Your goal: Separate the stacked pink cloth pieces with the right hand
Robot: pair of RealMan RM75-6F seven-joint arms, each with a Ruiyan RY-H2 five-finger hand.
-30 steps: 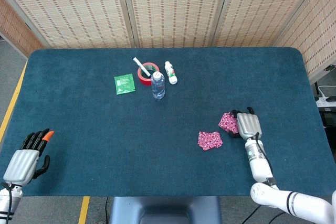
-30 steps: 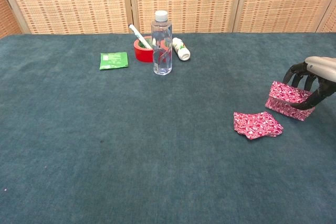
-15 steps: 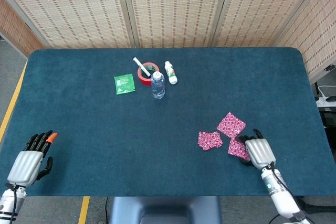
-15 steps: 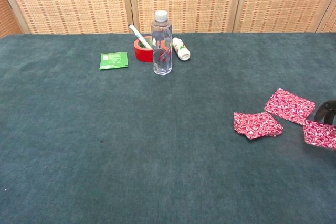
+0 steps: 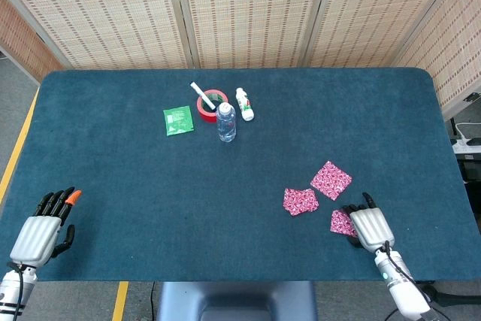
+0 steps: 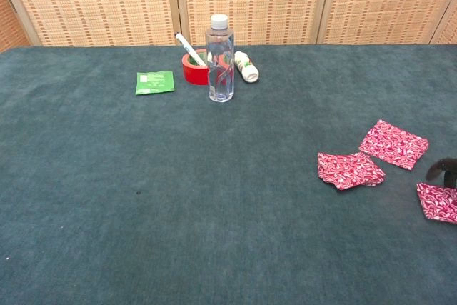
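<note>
Three pink cloth pieces lie apart on the blue-green table, over on its right side. One cloth piece lies flat by itself. A second cloth piece lies at about 1 o'clock from the first, just beside it with only a thin gap between them. The third cloth piece lies at about 4 o'clock from the first, near the front edge of the table.

The right hand sits right at this third piece. Its dark fingers are spread out over the cloth's right edge. It may be touching or pinching the cloth, but the hand hides that spot, so I cannot tell if it is holding it. In the chest view only a bit of dark finger shows at the right edge, just above that cloth.

The left hand is at the front left corner of the table. Its fingers are apart and it holds nothing.

Far back on the table, at about 11 o'clock from the cloths, stand a clear water bottle, a red tape roll, a small white bottle and a green packet.
</note>
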